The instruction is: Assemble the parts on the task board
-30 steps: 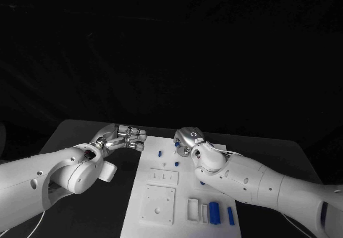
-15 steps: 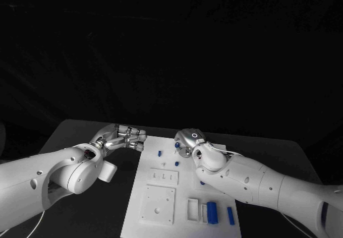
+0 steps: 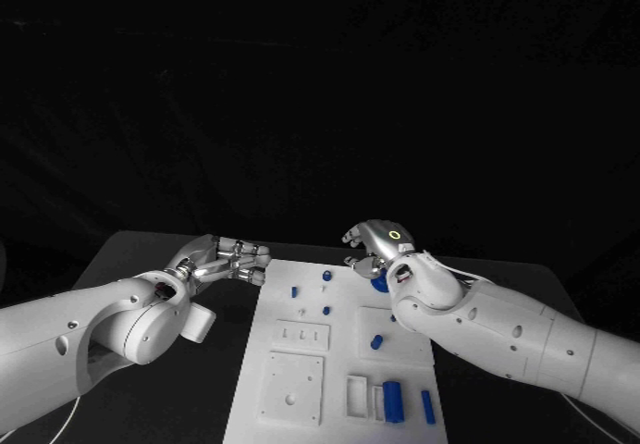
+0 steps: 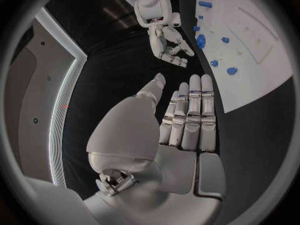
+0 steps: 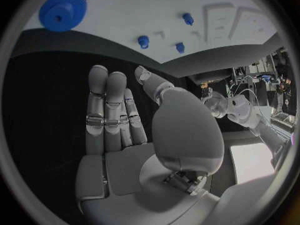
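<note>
**Both hands free, no part picked yet**

Black table (image 3: 147, 254) carries everything; the room beyond it is dark, nothing else readable.

Task board (image 3: 340, 370) lies mid-table and runs from 6 o'clock up toward 12. White recessed blocks (image 3: 293, 387) sit on its near half.

Left hand (image 3: 227, 259) hovers at the board's 10 o'clock corner, just off its edge. In the left wrist view its fingers (image 4: 190, 115) are straight and side by side, holding nothing. Right hand (image 3: 380, 245) is past the board's 1 o'clock corner; the right wrist view shows flat fingers (image 5: 109, 110) and an empty palm.

Parts, by size: a blue gear (image 5: 62, 10) on the far end of the board near the right hand, a blue cylinder (image 3: 394, 398) at 5 o'clock, and small blue pegs (image 3: 326, 276) at 12 o'clock.

Judgement: the right hand is drawing back, empty, from a small blue peg. The gear is the nearest target for the right hand. It should come straight down and pinch across the rim, keeping the other fingers off the neighbouring pegs. The left hand could press on the board edge to stop it sliding.
</note>
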`<state>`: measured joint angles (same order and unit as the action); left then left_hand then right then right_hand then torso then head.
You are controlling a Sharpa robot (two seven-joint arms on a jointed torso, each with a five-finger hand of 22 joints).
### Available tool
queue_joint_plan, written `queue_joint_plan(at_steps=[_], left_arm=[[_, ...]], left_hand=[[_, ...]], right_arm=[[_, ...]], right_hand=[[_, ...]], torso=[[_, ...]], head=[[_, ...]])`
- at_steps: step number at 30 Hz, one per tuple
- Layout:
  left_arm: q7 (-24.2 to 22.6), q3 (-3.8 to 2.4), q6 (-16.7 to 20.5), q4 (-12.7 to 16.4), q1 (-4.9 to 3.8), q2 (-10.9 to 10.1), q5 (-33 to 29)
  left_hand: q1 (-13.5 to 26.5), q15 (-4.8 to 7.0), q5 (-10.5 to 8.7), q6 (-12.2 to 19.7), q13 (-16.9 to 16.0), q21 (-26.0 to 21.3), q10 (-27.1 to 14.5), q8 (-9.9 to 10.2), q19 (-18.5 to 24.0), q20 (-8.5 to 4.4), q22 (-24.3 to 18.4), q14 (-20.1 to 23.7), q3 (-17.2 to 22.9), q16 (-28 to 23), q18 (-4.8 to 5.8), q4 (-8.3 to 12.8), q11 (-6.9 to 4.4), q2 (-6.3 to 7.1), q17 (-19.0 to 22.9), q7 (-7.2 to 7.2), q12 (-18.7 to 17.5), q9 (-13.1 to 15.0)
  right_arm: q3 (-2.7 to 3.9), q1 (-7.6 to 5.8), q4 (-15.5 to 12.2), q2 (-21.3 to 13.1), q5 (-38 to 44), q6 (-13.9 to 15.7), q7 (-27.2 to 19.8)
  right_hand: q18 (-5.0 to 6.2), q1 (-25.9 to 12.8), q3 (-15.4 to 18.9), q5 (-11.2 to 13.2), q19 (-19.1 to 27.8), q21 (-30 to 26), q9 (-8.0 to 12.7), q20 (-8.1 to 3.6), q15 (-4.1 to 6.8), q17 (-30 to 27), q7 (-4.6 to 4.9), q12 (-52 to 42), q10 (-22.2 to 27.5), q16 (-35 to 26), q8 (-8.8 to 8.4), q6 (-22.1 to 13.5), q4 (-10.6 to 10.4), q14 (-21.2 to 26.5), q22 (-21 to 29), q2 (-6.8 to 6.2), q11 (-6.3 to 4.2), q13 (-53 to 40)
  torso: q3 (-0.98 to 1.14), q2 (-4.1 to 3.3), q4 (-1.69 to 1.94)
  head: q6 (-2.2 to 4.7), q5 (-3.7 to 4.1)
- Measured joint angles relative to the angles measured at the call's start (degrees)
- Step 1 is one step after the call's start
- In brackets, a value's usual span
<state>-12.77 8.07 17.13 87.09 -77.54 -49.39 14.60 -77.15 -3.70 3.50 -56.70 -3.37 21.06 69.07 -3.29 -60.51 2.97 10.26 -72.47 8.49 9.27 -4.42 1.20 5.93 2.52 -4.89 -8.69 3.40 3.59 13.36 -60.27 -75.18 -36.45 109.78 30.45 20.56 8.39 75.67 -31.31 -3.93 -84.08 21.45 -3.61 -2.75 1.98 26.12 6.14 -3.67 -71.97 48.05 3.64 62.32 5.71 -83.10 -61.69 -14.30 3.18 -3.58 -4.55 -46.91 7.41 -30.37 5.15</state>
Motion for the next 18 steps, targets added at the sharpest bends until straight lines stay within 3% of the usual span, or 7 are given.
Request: queue_joint_plan(at_steps=[2, 3, 6, 8, 9, 13, 18], left_arm=[[0.00, 0.00, -0.02, -0.37, 0.00, -0.03, -0.02], [0.00, 0.00, -0.02, -0.56, 0.00, -0.04, -0.02], [0.00, 0.00, -0.04, -1.10, 0.00, -0.07, -0.06], [-0.02, 0.00, -0.06, -1.37, 0.00, -0.07, -0.08], [-0.03, 0.00, -0.08, -1.54, 0.01, -0.07, -0.09], [-0.07, 0.02, -0.18, -1.92, 0.06, -0.05, -0.13], [-0.09, 0.03, -0.34, -2.09, 0.15, -0.01, -0.18]], left_hand=[[0.00, 0.00, 0.00, 0.00, 0.00, 0.00, 0.00, 0.00, 0.00, 0.00, -0.07, 0.00, 0.00, 0.00, 0.00, 0.00, 0.00, 0.00, 0.00, 0.00, 0.00, 0.00], [0.00, 0.00, 0.00, 0.00, 0.00, 0.00, 0.00, 0.00, 0.00, 0.00, -0.07, 0.00, 0.00, 0.00, 0.00, 0.00, 0.00, 0.00, 0.00, 0.00, 0.00, 0.00], [0.00, 0.00, 0.00, 0.00, 0.00, 0.00, 0.00, 0.00, 0.00, 0.00, -0.07, 0.00, 0.00, 0.00, 0.00, 0.00, 0.00, 0.00, 0.00, 0.00, 0.00, 0.00], [0.00, 0.00, 0.00, 0.00, 0.00, 0.00, 0.00, 0.00, 0.00, 0.00, -0.07, 0.00, 0.00, 0.00, 0.00, 0.00, 0.00, 0.00, 0.00, 0.00, 0.00, -0.01], [0.00, 0.00, 0.00, 0.00, 0.00, 0.00, 0.00, 0.00, 0.00, 0.00, -0.06, 0.00, 0.00, 0.00, 0.00, 0.00, 0.00, 0.00, 0.00, 0.00, 0.00, -0.01], [0.00, 0.00, 0.00, 0.00, 0.00, 0.00, 0.00, 0.00, 0.00, 0.00, -0.06, 0.00, 0.00, 0.00, 0.00, 0.00, 0.00, 0.00, 0.00, 0.00, 0.00, -0.01], [0.00, 0.00, 0.00, 0.00, 0.00, 0.00, 0.00, 0.00, 0.00, 0.00, -0.06, 0.00, 0.00, 0.00, 0.00, 0.00, 0.00, 0.00, 0.00, 0.00, 0.00, -0.01]], right_arm=[[0.58, 0.00, -1.44, -1.92, -1.26, -0.03, -0.37], [0.75, -0.01, -1.81, -2.58, -1.88, -0.11, -0.53], [1.10, 0.05, -2.21, -4.12, -4.24, -0.78, -1.18], [1.25, 0.31, -2.16, -4.67, -5.68, -1.46, -1.59], [1.27, 0.53, -1.96, -4.88, -6.59, -1.97, -1.88], [1.28, 1.16, -0.35, -5.19, -9.19, -3.89, -2.90], [1.35, 1.65, 1.77, -5.03, -11.34, -5.96, -4.04]], right_hand=[[-1.32, -0.05, 0.20, -0.65, 0.03, 0.61, -0.02, -1.07, 0.90, 0.43, 0.05, -0.52, -5.09, 0.04, 0.00, 0.60, 0.22, 0.20, -0.63, 0.05, -1.40, -0.42], [-1.47, -0.05, 0.82, -0.97, 0.02, 1.19, -0.02, -1.39, 1.22, 0.63, 0.00, -1.05, -6.76, 0.04, 0.00, 0.74, 0.21, 0.16, -1.00, 0.05, -1.95, -0.78], [-2.31, -0.27, 5.13, -3.91, -0.02, 1.84, -0.05, -2.90, 2.40, 1.21, -0.28, -4.79, -10.97, 0.06, 0.00, 0.48, 0.26, 0.06, -1.79, 0.27, -3.59, -4.61], [-3.63, -0.06, 9.52, -4.95, 0.05, 3.44, -0.13, -3.41, 2.96, 2.12, -0.50, -11.59, -8.74, 0.53, 0.00, -0.22, 0.44, 0.10, -2.94, 1.26, -3.89, -12.97], [-3.62, 0.12, 11.82, -5.70, 0.11, 5.18, -0.13, -3.74, 2.96, 3.55, -0.42, -19.76, -5.12, 1.35, 0.18, -1.13, 0.60, 0.10, -4.20, 1.74, -4.05, -22.59], [-3.62, -0.20, 15.35, -7.54, 0.11, 11.26, -0.13, -3.75, 3.02, 9.68, -0.31, -37.13, 2.60, 4.67, 0.17, -1.92, 0.76, 1.29, -8.52, 2.49, -3.97, -41.79], [-3.61, -0.59, 18.28, -9.85, 0.05, 18.56, -0.13, -3.16, 2.64, 18.52, -0.24, -45.98, 3.03, 6.77, 0.17, -2.73, 1.09, 1.85, -13.07, 2.87, -3.67, -51.28]], torso=[[0.14, 0.16, -0.30], [0.24, 0.27, -0.53], [0.45, 0.48, -1.10], [0.64, 0.60, -1.43], [0.73, 0.64, -1.58], [1.03, 0.75, -2.07], [1.24, 0.79, -2.22]], head=[[0.05, -0.13], [0.10, -0.24], [0.19, -0.50], [0.22, -0.75], [0.22, -0.86], [0.08, -1.12], [-0.14, -1.16]])
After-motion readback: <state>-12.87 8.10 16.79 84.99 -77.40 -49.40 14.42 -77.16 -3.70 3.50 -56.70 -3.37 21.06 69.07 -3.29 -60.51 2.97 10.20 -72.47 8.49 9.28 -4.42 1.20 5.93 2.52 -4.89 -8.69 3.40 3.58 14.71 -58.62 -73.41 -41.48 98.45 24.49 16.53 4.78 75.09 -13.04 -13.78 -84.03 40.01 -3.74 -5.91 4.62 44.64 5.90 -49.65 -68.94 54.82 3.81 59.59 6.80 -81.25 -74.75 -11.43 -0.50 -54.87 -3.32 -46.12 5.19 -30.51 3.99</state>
